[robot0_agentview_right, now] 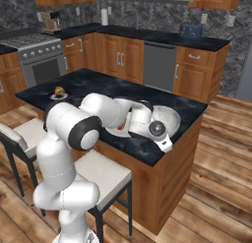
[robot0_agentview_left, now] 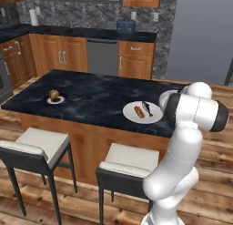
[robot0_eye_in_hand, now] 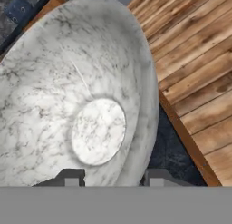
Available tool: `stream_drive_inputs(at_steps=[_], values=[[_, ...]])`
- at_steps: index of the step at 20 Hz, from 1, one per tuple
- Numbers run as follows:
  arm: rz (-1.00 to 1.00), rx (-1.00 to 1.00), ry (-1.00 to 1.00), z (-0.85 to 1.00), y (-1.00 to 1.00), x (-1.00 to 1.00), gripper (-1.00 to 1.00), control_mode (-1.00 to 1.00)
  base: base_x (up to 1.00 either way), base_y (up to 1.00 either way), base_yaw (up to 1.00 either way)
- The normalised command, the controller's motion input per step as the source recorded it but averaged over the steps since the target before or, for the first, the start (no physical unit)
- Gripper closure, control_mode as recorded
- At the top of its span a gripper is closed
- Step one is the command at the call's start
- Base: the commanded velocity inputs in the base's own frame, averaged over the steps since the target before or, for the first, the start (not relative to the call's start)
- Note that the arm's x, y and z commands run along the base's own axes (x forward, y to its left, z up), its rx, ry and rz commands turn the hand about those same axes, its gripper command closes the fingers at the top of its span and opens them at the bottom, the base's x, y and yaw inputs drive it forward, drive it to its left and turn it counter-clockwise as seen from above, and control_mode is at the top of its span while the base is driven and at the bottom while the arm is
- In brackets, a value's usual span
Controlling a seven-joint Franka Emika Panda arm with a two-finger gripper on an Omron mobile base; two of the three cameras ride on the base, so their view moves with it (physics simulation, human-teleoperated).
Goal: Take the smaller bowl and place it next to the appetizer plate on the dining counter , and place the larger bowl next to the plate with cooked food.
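The larger bowl (robot0_eye_in_hand: 90, 82), grey-white marbled, sits at the right end of the dining counter (robot0_agentview_left: 91, 94). It is just right of the plate with cooked food (robot0_agentview_left: 142, 112), and its pale round shape (robot0_agentview_right: 167, 118) shows past my forearm. My gripper (robot0_eye_in_hand: 114, 177) is open at the bowl's near rim, one fingertip (robot0_eye_in_hand: 72, 177) inside the wall and the other outside. The appetizer plate (robot0_agentview_left: 55, 99) with its brown piece lies far off at the counter's left end (robot0_agentview_right: 58, 95). The smaller bowl is out of view.
The counter's right edge (robot0_eye_in_hand: 181, 132) runs close beside the bowl, with wooden floor beyond. Two white-seated stools (robot0_agentview_left: 38, 144) (robot0_agentview_left: 129, 162) stand at the counter's front. Wall cabinets, a dishwasher (robot0_agentview_left: 103, 57) and a stove (robot0_agentview_right: 42, 55) line the back.
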Motion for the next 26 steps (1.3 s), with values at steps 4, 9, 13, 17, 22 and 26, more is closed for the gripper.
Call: stream_drive_inputs(at_steps=[4,9,13,17,22,26], values=[[-0.07,-0.04,0.05,0.99,-0.27,-0.09,-1.00,-1.00,0.00,0.00,0.00],[-0.09,-0.13,0.13,0.98,-0.08,-0.15,-1.00,-1.00,0.00,0.00,0.00],[0.00,-0.12,0.13,0.80,0.09,-0.63,-1.00,-1.00,0.00,0.00,0.00],[0.00,-0.12,-0.01,0.95,0.08,-0.97,-1.00,-1.00,0.00,0.00,0.00],[0.01,-0.18,-0.15,1.00,0.05,-0.77,-1.00,-1.00,0.00,0.00,0.00],[0.02,-0.13,-0.09,1.00,0.24,-0.56,-1.00,-1.00,0.00,0.00,0.00]])
